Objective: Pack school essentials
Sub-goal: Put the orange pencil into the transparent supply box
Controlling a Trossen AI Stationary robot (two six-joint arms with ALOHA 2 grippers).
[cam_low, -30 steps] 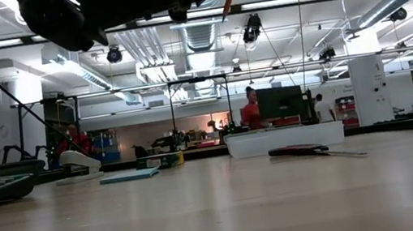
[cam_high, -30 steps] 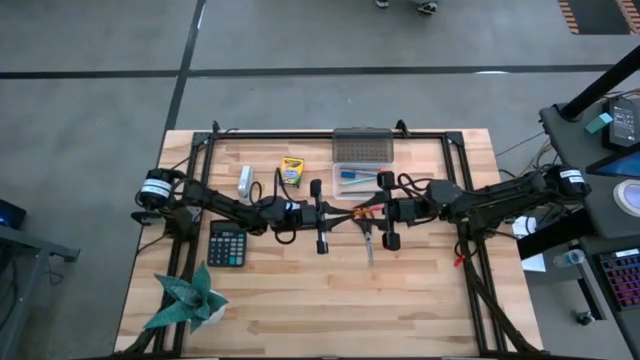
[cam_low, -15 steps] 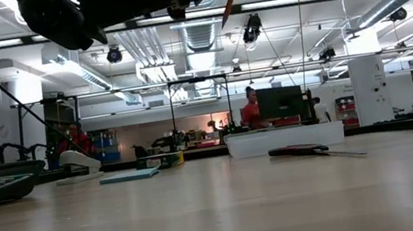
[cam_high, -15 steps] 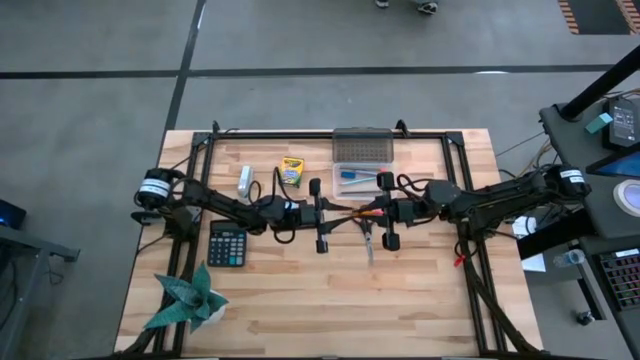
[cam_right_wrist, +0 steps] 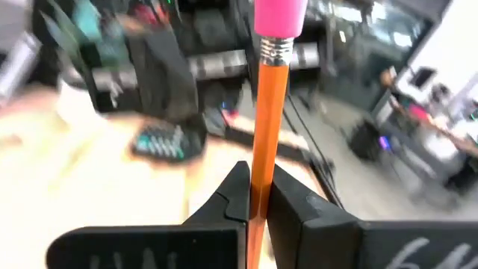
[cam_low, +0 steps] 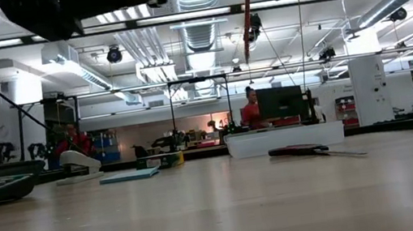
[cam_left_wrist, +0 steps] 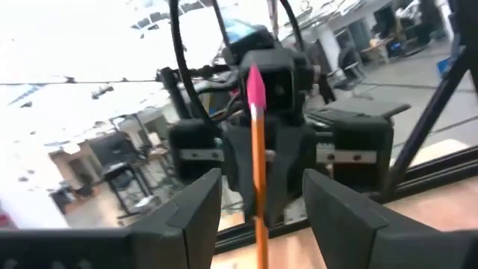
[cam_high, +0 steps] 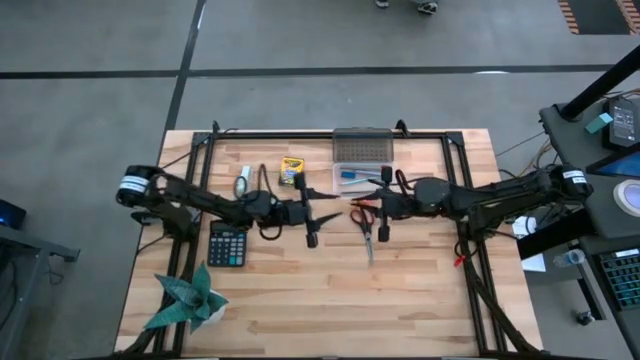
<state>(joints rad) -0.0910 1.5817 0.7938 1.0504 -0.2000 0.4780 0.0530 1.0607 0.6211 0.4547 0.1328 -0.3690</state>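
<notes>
My right gripper (cam_right_wrist: 258,183) is shut on an orange pencil (cam_right_wrist: 270,97) with a pink eraser (cam_right_wrist: 280,13), high above the table's middle (cam_high: 383,205). My left gripper (cam_left_wrist: 261,175) is open and faces it (cam_high: 310,213). Its fingers have drawn back clear of the pencil (cam_left_wrist: 258,157), which stands beyond their tips. The red-handled scissors (cam_high: 365,228) lie flat below the right gripper. The yellow-green crayon box (cam_high: 291,170) lies at the far side. The light-blue note pad (cam_low: 129,175) lies flat, hidden under the left arm in the high view. My right gripper pinches the pencil's shaft (cam_right_wrist: 261,175) between its two fingers, some way below the eraser. It reaches in level from the table's right, with the fingers across the pencil. The pencil (cam_low: 245,3) is lifted clear and stands nearly upright, eraser end up.
A clear plastic box (cam_high: 372,176) with its lid (cam_high: 360,146) open sits at the far middle, with blue items inside. A white stapler (cam_high: 243,180), the black calculator (cam_high: 228,243) and the green paper plant (cam_high: 185,300) are on the left. Bare wood lies along the near side.
The left gripper has drawn back toward the table's left, away from the right gripper. The right gripper has shifted a little toward the far edge and left. The pencil, slanted a second ago in the low view, now stands nearly upright.
</notes>
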